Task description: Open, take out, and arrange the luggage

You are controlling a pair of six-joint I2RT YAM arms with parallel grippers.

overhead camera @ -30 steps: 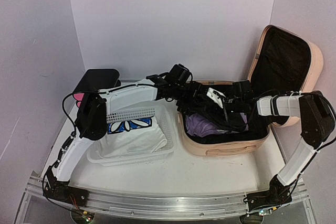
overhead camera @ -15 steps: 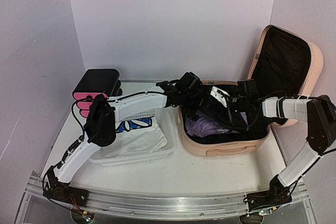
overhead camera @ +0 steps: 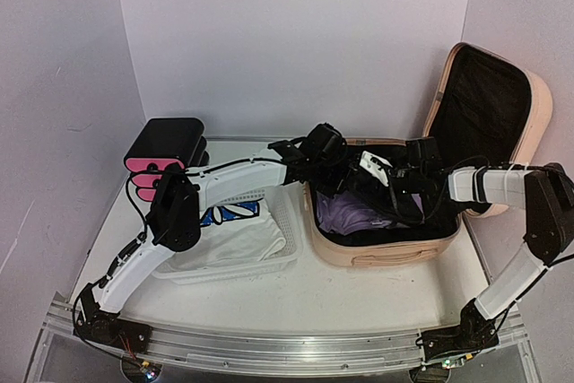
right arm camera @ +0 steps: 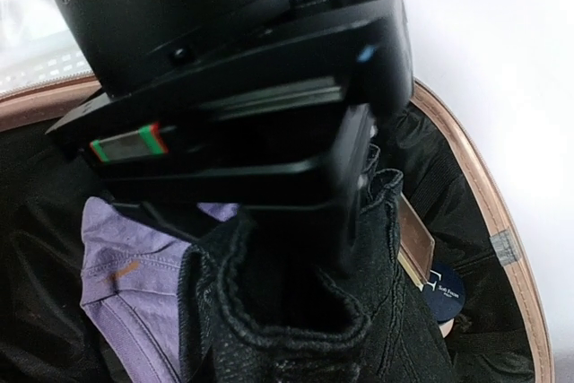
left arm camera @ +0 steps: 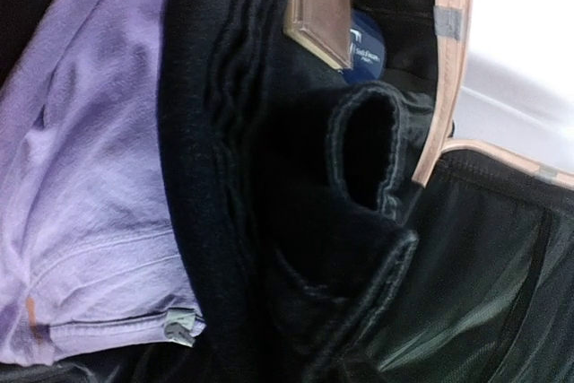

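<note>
The luggage (overhead camera: 386,253), a peach-pink hard shell, lies open at the right, its black-lined lid (overhead camera: 489,105) leaning up against the wall. Inside lie a purple garment (overhead camera: 345,215) (left arm camera: 81,177) and a black denim garment (overhead camera: 359,187) (left arm camera: 269,221) (right arm camera: 296,329) with a small brown box beside it. My left gripper (overhead camera: 334,172) is down on the black garment's left end; its fingers are lost in the dark cloth. My right gripper (overhead camera: 399,187) is shut on the garment's right part, holding a bunched fold. The left wrist housing (right arm camera: 179,6) fills the top of the right wrist view.
A white mesh basket (overhead camera: 229,273) stands left of the luggage and holds a white shirt with a blue print (overhead camera: 229,230). A black-and-pink drawer box (overhead camera: 161,145) sits at the back left. Walls close in on the left, back and right.
My left gripper has lowered slightly inside the luggage, onto the black garment. The right gripper has stayed at about the same height, with the garment still in it.
</note>
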